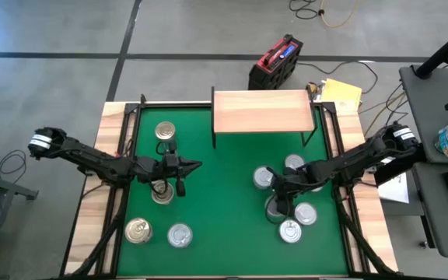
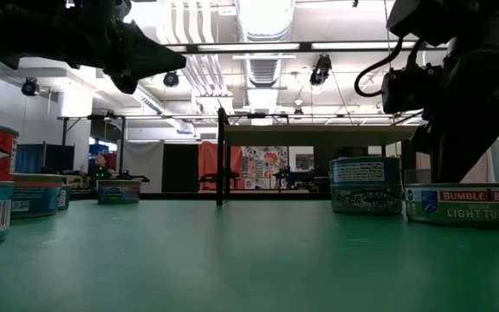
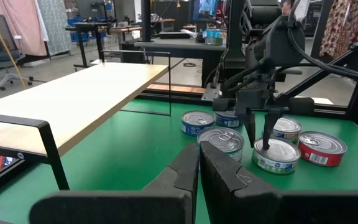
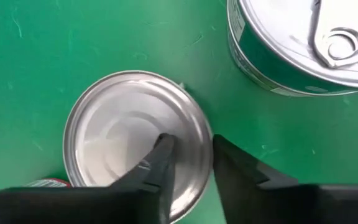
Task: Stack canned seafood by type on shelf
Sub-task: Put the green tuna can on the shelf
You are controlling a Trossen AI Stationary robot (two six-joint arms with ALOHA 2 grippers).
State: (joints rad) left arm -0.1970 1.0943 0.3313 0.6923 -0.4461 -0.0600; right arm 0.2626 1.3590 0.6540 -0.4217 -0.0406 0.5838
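Can (image 4: 135,146) sits right under the right gripper (image 4: 188,163): its silver top fills the right wrist view, w/ one finger (image 4: 157,163) over the lid and the other finger (image 4: 238,167) just outside the rim. So the rim runs between the jaws, which stand a little apart, not clamped on anything yet. In my judgement the coming move turns on that: a short drop straight down and a close pinches the can wall, no sideways shift needed. Round can, no long axis, so approach angle hardly matters.

The right gripper (image 1: 280,196) is clearly the nearer arm; it hangs over the cluster of cans on its own side of the mat (image 1: 224,233), and the shelf (image 1: 263,111) lies ahead of it at the mat's far edge, nothing on it yet. A second can (image 4: 303,43), green label w/ pull tab, sits just beside the target, apart from it.

Target looks plain: smooth silver top w/ faint rings, no tab showing, so prob. upside down. A bit of red label peeks at its lower side.

Left gripper (image 1: 183,165) hangs mid-mat on its own side, fingers closed, empty.
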